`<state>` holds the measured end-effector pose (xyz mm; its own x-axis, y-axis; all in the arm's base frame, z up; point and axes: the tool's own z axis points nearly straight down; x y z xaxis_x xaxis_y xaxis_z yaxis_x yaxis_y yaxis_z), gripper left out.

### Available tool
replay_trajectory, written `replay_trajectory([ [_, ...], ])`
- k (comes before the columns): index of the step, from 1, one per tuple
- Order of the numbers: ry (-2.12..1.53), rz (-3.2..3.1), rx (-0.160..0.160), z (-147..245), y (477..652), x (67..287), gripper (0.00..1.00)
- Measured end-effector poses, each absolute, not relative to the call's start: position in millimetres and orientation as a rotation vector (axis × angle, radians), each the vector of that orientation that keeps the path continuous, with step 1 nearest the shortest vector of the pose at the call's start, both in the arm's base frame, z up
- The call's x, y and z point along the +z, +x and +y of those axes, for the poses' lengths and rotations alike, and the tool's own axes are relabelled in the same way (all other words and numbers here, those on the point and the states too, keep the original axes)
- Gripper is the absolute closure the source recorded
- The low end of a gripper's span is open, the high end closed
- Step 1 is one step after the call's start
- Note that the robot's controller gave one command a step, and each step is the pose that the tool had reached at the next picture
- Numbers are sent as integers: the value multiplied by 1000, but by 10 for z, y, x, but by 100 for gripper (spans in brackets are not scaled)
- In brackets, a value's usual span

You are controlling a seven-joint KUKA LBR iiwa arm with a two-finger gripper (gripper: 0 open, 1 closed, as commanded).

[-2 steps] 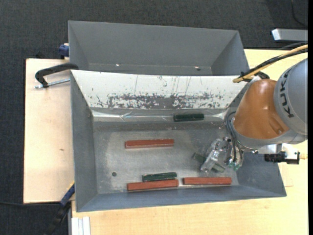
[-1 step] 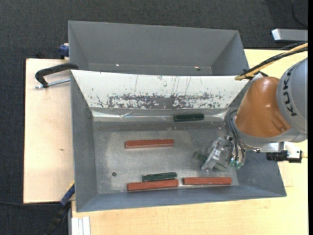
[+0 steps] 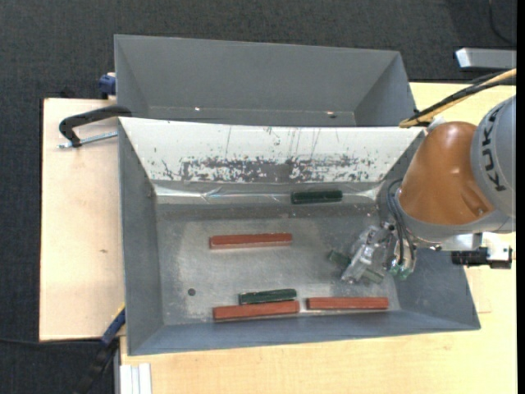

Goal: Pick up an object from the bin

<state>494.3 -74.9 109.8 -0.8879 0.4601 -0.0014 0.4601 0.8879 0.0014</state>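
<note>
My gripper (image 3: 366, 260) hangs low at the right side of the bin, just above the floor. Close to it is a red-brown flat bar (image 3: 348, 304), which lies along the front wall a little below it. A second red-brown bar (image 3: 256, 310) lies to the left of that one, with a dark green bar (image 3: 267, 297) resting against its far side. A third red-brown bar (image 3: 250, 240) lies alone on the floor, left of the gripper. A dark green bar shows at the gripper's fingers.
Another dark green bar (image 3: 317, 196) lies at the foot of the scuffed back wall. The arm's orange cover stands over the bin's right wall. Bare floor stretches between the middle bar and the gripper.
</note>
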Motion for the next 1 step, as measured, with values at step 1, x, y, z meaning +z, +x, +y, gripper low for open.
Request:
replay_trajectory([
  [1,743,3054,1,-746,4941,1665,100],
])
